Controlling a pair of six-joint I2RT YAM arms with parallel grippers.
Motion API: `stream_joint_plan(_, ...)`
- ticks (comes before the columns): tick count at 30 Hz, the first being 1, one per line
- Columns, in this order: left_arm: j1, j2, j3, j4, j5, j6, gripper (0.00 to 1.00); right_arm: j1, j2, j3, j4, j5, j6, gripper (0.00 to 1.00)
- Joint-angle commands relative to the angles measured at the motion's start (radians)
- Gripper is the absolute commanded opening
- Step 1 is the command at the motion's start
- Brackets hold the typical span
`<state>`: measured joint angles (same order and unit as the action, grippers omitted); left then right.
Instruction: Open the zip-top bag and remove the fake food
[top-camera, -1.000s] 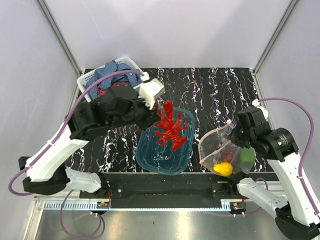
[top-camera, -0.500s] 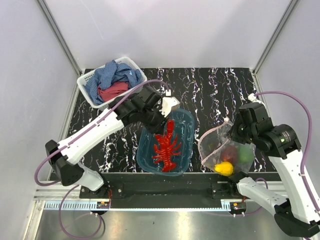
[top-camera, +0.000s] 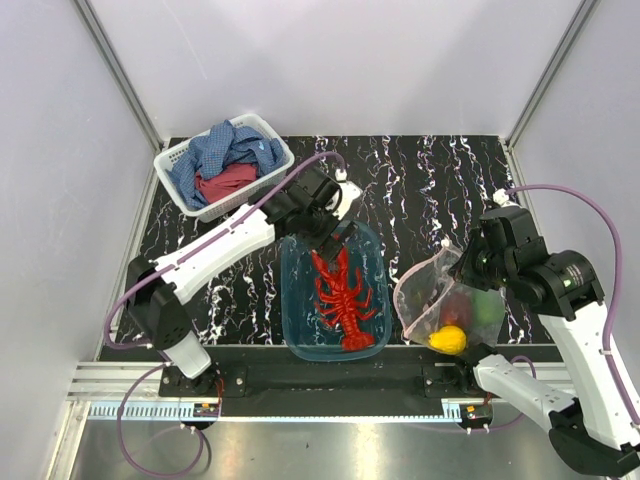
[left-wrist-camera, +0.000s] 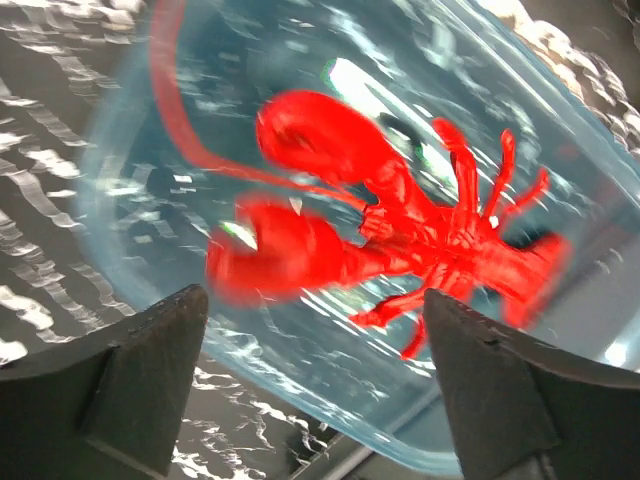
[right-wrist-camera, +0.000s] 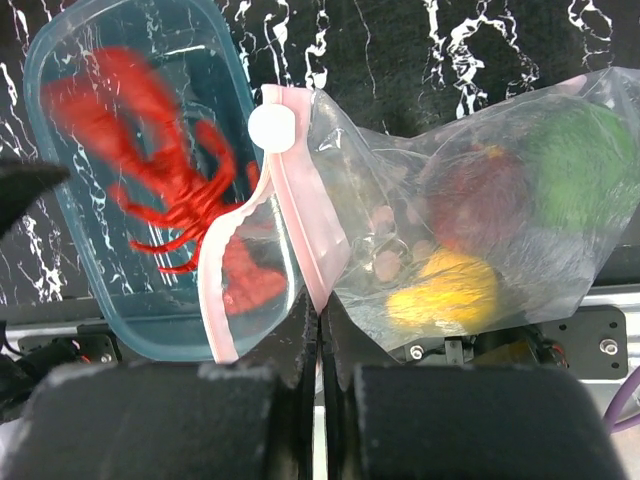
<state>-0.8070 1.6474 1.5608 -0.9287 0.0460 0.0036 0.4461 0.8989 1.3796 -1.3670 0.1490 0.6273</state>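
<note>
— How's the left hand (left-wrist-camera: 320, 380)?
— I see it released above the teal tub (top-camera: 295, 330); the red lobster (left-wrist-camera: 400, 230) lies inside.
— And the right hand (right-wrist-camera: 320, 375)?
— I have it clenched on the zip-top bag (right-wrist-camera: 440, 230), with the other fake food (right-wrist-camera: 440, 290) inside.

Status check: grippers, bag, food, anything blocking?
Left gripper open over tub, lobster inside it. Right gripper shut on bag rim, mouth open. Yellow fruit, green pepper, dark red fruit inside bag. Nothing seen blocking.

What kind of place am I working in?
Probably a robotics lab test cell, not a kitchen: blank white walls and metal corner posts box in a black marbled tabletop, and the food is toys, like the red lobster.
</note>
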Motion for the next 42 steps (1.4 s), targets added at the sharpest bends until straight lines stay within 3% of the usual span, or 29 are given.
stream_joint_plan(1,-0.003,-0.093,0.05,0.08,-0.184,-0.04,0.96,-0.004,0.014,-0.001,-0.023,-0.028,-0.038,0.0)
stream_joint_plan(4,-0.003,-0.119,0.082,0.073,-0.198,-0.074,0.97,-0.001,0.037,0.012,0.0,-0.04,-0.067,0.0)
stream_joint_plan(7,-0.003,-0.164,0.134,0.067,-0.108,-0.14,0.91,-0.001,0.06,0.039,0.02,-0.071,-0.093,0.0)
stream_joint_plan(9,-0.004,-0.196,0.143,0.109,0.091,-0.22,0.81,-0.001,0.067,0.049,0.031,-0.083,-0.11,0.0)
stream_joint_plan(10,-0.009,-0.205,0.133,0.138,0.165,-0.256,0.67,-0.001,0.072,0.05,0.043,-0.089,-0.113,0.0)
stream_joint_plan(12,-0.053,-0.234,0.067,0.278,0.32,-0.374,0.56,-0.001,0.078,0.042,0.072,-0.123,-0.123,0.0)
stream_joint_plan(16,-0.158,-0.222,-0.034,0.526,0.394,-0.548,0.41,-0.001,0.095,0.045,0.094,-0.183,-0.097,0.0)
stream_joint_plan(17,-0.173,-0.209,-0.045,0.574,0.382,-0.601,0.31,-0.001,0.094,0.047,0.097,-0.196,-0.077,0.0)
stream_joint_plan(20,-0.21,-0.141,-0.044,0.593,0.35,-0.646,0.2,-0.001,0.084,0.05,0.115,-0.218,-0.046,0.0)
stream_joint_plan(26,-0.228,-0.018,0.018,0.547,0.301,-0.631,0.17,-0.001,0.094,0.065,0.149,-0.25,-0.008,0.0)
stream_joint_plan(36,-0.3,0.14,0.076,0.521,0.305,-0.62,0.11,-0.001,0.095,0.087,0.154,-0.154,0.103,0.0)
stream_joint_plan(42,-0.319,0.178,0.071,0.524,0.33,-0.623,0.18,-0.001,0.11,0.09,0.177,-0.08,0.1,0.0)
